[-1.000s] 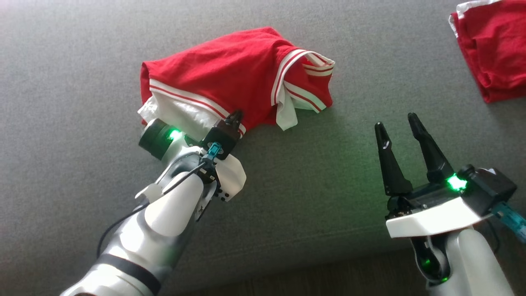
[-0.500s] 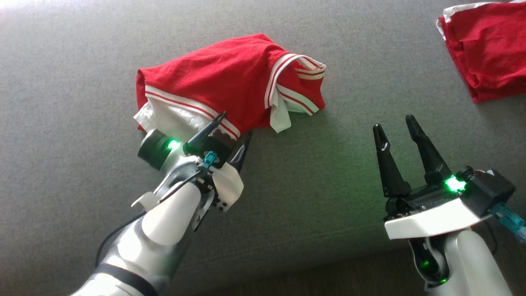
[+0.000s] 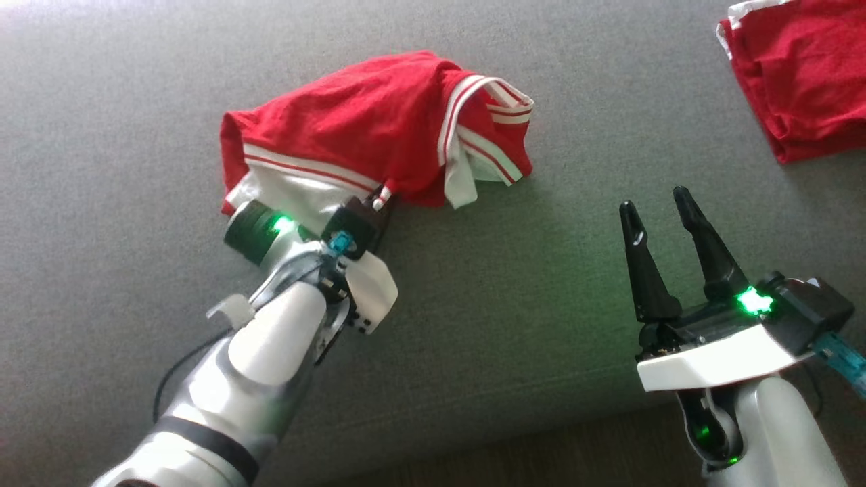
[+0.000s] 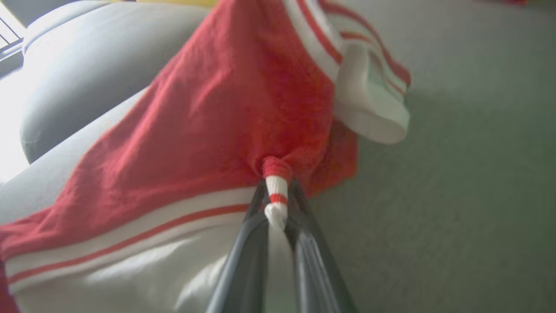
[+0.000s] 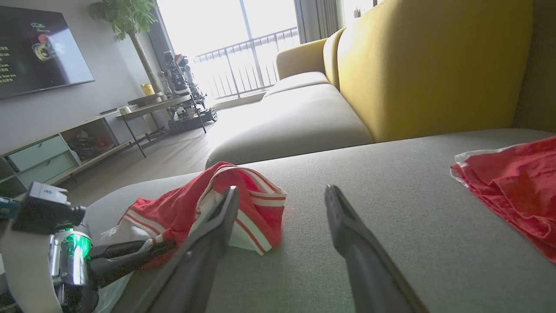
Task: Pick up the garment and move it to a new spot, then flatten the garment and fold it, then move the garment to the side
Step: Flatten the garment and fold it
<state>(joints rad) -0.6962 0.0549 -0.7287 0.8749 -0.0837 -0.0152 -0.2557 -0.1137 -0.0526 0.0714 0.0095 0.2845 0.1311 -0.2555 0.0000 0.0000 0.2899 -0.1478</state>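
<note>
A crumpled red garment (image 3: 365, 128) with white and red striped trim lies bunched on the grey sofa seat (image 3: 514, 270); it appears too in the left wrist view (image 4: 226, 117) and right wrist view (image 5: 182, 204). My left gripper (image 3: 380, 200) is shut on a pinch of the garment's striped hem at its near edge; the left wrist view shows the rolled hem (image 4: 276, 200) clamped between the two fingers. My right gripper (image 3: 659, 210) stands open over bare cushion to the right of the garment, holding nothing.
A second red cloth (image 3: 798, 74) lies at the far right of the seat. The seat's front edge runs along the bottom, with dark floor (image 3: 541, 453) below. A yellow backrest (image 5: 434, 65) rises behind the seat.
The left gripper opened at the garment's hem and closed on it. The right gripper stayed open and still. The camera shifted slightly.
</note>
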